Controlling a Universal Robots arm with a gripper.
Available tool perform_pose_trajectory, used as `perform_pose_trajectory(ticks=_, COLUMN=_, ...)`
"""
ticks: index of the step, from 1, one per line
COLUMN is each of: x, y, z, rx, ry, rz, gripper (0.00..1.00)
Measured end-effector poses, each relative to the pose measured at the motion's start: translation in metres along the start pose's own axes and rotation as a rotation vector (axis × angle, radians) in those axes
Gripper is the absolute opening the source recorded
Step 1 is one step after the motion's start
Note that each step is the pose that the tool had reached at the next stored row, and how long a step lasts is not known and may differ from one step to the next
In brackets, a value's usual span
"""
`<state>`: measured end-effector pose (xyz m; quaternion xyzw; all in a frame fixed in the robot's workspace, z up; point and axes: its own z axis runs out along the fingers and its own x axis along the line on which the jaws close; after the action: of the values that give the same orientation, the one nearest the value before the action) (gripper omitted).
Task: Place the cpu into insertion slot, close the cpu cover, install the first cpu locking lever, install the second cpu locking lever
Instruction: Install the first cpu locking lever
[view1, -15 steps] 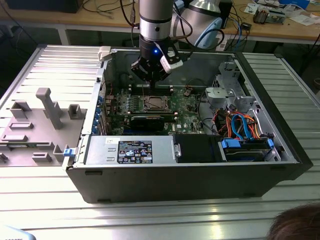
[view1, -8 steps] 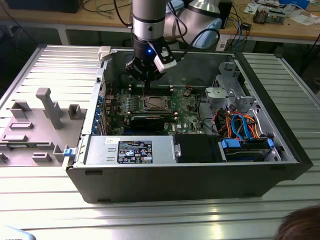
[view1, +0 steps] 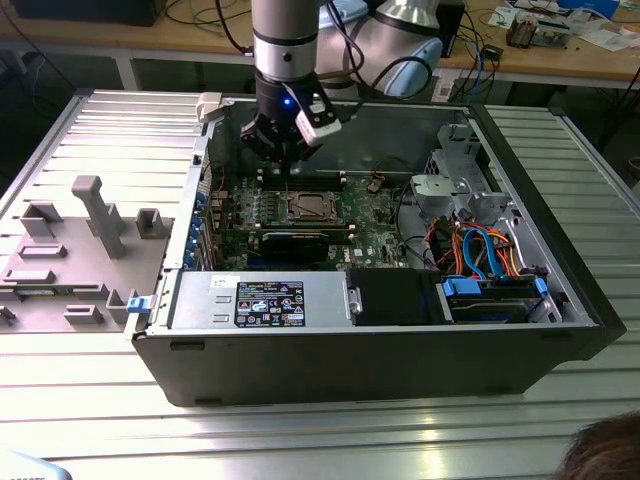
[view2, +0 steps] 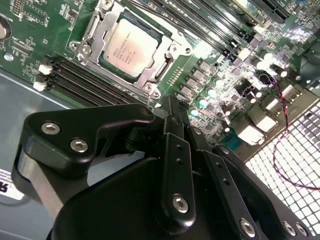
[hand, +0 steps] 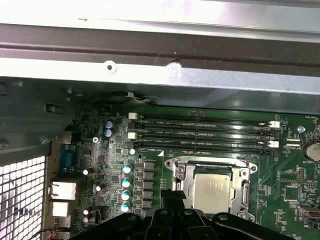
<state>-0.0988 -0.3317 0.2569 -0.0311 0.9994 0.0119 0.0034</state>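
Here, gripper: it hangs in the upper middle of the exterior view, inside the open computer case, over the green board.
Pincer: the black fingers are pressed together, and nothing sits between them.
Cpu: the small grey square lies flat in the insertion slot, in the middle of the exterior view, just below the gripper there. Both wrist views show it near the fingertips, and.
Touching: I cannot tell if the tips touch the board.
Cpu cover: the thin silver frame lies flat around the chip, and the chip's top shows through its window.
Memory slots: long dark lines right beside the slot.
Blue cables: bunched in the case at the exterior view's right.
Grey tray: it sits on the metal table at the exterior view's left, well apart from the gripper.
Person: some hair shows in the lower right corner of the exterior view.
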Motion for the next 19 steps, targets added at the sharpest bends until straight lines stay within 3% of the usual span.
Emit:
perform_pose_trajectory(ticks=2, x=0.0093, y=0.0013, z=0.0001, rx=0.0001, ry=0.0001, rz=0.000, gripper=0.11)
perform_pose_trajectory(ticks=9, x=0.0096, y=0.0173, z=0.0006, rx=-0.0022, ry=-0.0001, rz=0.000, gripper=0.11)
perform_pose_trajectory(ticks=11, x=0.0093, y=0.0244, z=0.0009, rx=-0.0024, ry=-0.0001, rz=0.000, gripper=0.11)
perform_pose_trajectory(ticks=19, x=0.0033, y=0.0263, z=0.0010, rx=-0.0023, ry=-0.0001, rz=0.000, gripper=0.11)
